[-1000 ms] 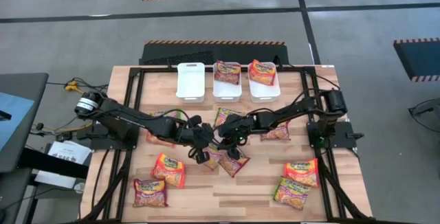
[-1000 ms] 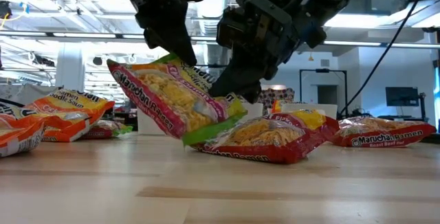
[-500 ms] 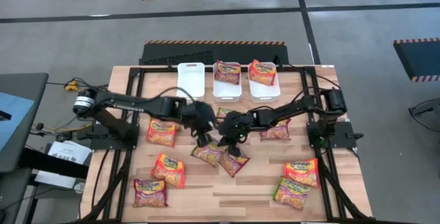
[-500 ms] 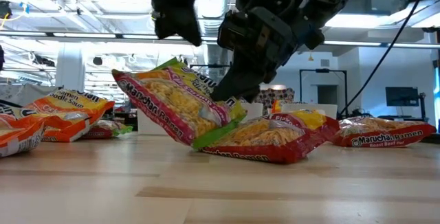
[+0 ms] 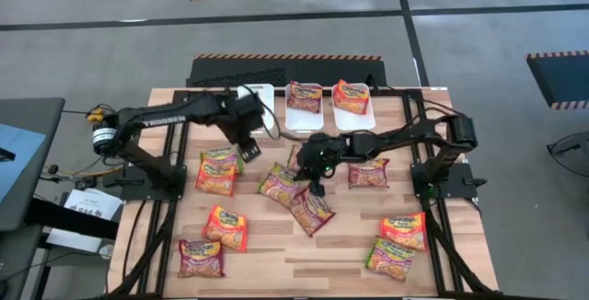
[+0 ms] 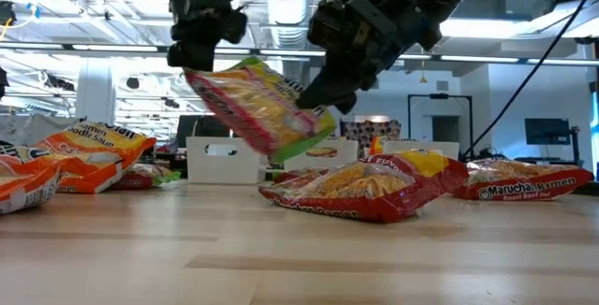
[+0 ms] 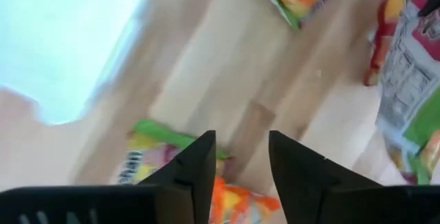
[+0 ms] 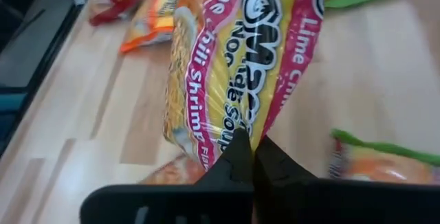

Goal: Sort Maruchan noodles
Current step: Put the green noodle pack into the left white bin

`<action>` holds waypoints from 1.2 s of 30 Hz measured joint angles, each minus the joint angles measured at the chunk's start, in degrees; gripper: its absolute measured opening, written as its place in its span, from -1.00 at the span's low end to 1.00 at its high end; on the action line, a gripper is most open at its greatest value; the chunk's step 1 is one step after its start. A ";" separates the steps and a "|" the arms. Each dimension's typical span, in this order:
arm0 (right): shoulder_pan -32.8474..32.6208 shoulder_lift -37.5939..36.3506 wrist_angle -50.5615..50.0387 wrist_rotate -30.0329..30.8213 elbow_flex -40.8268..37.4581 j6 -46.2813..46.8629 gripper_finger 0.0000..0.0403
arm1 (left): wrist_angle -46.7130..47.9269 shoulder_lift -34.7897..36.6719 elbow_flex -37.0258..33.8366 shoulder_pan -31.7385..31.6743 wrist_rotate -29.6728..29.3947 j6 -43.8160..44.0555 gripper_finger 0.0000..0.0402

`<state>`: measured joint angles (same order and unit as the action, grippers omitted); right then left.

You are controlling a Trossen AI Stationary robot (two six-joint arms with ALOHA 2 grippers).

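From up here I have the wooden table (image 5: 350, 245) with ramen packets scattered over it and three white bins (image 5: 305, 116) in a row at the far edge; the left bin looks empty, the middle and right ones each show a packet. My right arm reaches in from the right to the table's middle, and the right gripper (image 5: 313, 169) has its fingers pinched shut on the edge of the lime chili shrimp packet (image 6: 262, 108), pink and green trimmed, which hangs clear of the boards just above a red-trimmed packet (image 6: 365, 185) lying flat. My left arm is over the far left of the table, the left gripper (image 7: 237, 157) near the left bin with its fingers parted and nothing between them. I judge this the carry step for one packet: lifted, not yet binned. Next I would have to swing the right arm toward the far edge and pick the bin matching this flavour, which I cannot confirm from these views, then hold it over the bin before letting go. The packet's long axis slants, its high end to the left in the low view, its low end at the right gripper's fingers.
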<state>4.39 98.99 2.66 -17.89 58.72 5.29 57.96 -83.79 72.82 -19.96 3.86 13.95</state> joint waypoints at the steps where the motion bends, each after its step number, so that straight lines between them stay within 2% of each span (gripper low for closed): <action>1: 0.74 -0.38 0.02 0.00 0.00 -0.04 -0.99 | -0.81 0.45 0.04 -1.14 0.36 -0.76 -0.40; 8: 7.15 -1.33 -4.36 0.19 3.07 -2.30 -0.99 | -7.67 1.67 0.02 -8.19 8.82 -4.60 -0.40; 11: 9.29 -1.32 -8.31 2.97 5.74 -4.65 -0.99 | -11.02 1.71 0.04 -9.25 10.23 -5.40 -0.40; 16: 10.61 -1.21 -16.55 6.64 9.32 -8.18 -0.99 | -11.92 1.71 0.02 -9.62 7.88 -6.01 -0.40; 22: 10.48 -1.21 -22.22 7.53 10.88 -13.33 -0.98 | -11.42 1.62 0.02 -9.62 7.68 -4.02 -0.38; 26: 10.46 -1.48 -24.25 8.48 10.99 -16.20 -0.98 | -14.30 1.38 0.02 -9.63 7.92 -2.96 -0.29; 30: 11.08 -1.56 -24.58 10.49 10.99 -19.12 -0.98 | -18.32 -0.04 0.02 -9.88 14.16 -0.71 -0.16; 36: 13.40 -1.60 -27.32 10.54 13.76 -19.66 -0.97 | -18.73 -3.82 0.00 -9.73 16.92 -4.63 0.00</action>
<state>17.79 97.38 -24.66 -7.35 72.47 -14.36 39.22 -87.62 72.82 -29.69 20.78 9.32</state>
